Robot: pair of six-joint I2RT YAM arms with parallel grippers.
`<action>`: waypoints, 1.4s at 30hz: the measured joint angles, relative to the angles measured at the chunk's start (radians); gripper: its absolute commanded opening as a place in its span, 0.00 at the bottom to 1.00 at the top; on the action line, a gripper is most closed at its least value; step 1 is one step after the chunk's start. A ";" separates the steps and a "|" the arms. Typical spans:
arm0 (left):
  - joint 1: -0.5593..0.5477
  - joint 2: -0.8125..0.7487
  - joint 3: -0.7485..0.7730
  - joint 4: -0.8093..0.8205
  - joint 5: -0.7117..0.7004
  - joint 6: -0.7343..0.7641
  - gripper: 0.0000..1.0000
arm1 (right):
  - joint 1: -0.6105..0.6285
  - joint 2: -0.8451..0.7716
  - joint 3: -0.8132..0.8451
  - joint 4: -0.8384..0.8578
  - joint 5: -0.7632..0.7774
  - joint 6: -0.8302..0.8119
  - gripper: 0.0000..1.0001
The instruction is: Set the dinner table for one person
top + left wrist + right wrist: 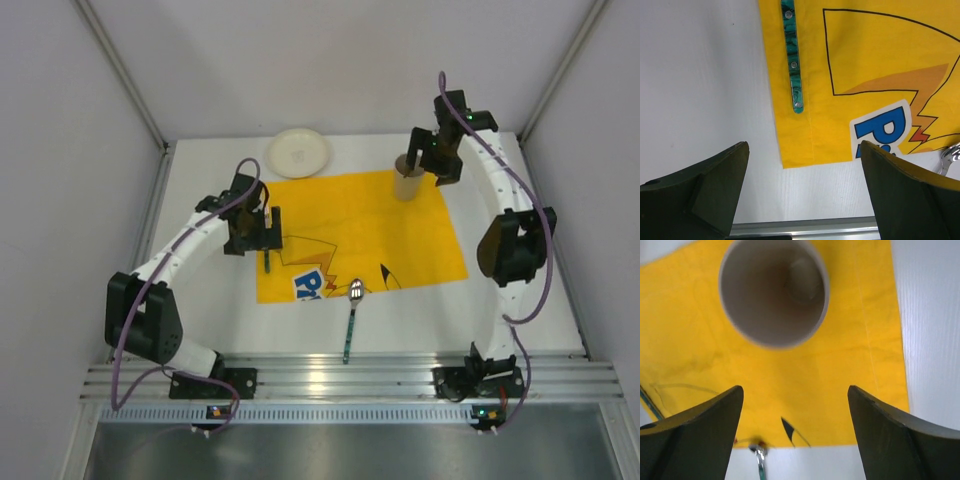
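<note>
Right wrist view shows upright cup [774, 290] standing on yellow placemat [850, 375].

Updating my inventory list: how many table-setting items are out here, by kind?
Plate: 1
Cup: 1
Placemat: 1
Green-handled utensils: 2 (spoon, second utensil with its head hidden)
Total: 5

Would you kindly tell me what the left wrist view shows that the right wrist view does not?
Only the left wrist view shows the printed blue lettering and the aluminium rail. Only the right wrist view shows the cup, upright, mouth open. Both show the yellow placemat, the white dinner table, part of the spoon, and open fingers, of the left gripper and right gripper respectively.
</note>
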 measured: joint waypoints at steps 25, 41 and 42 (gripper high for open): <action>-0.007 0.047 0.108 -0.025 0.010 0.017 0.98 | 0.454 -0.639 -1.213 0.429 -0.243 0.168 0.76; -0.008 -0.214 -0.050 -0.145 -0.054 -0.021 0.98 | 0.779 -0.378 -1.115 0.506 -0.132 0.332 0.56; -0.008 -0.220 -0.052 -0.153 -0.058 -0.026 0.98 | 0.788 -0.365 -1.103 0.494 -0.134 0.338 0.51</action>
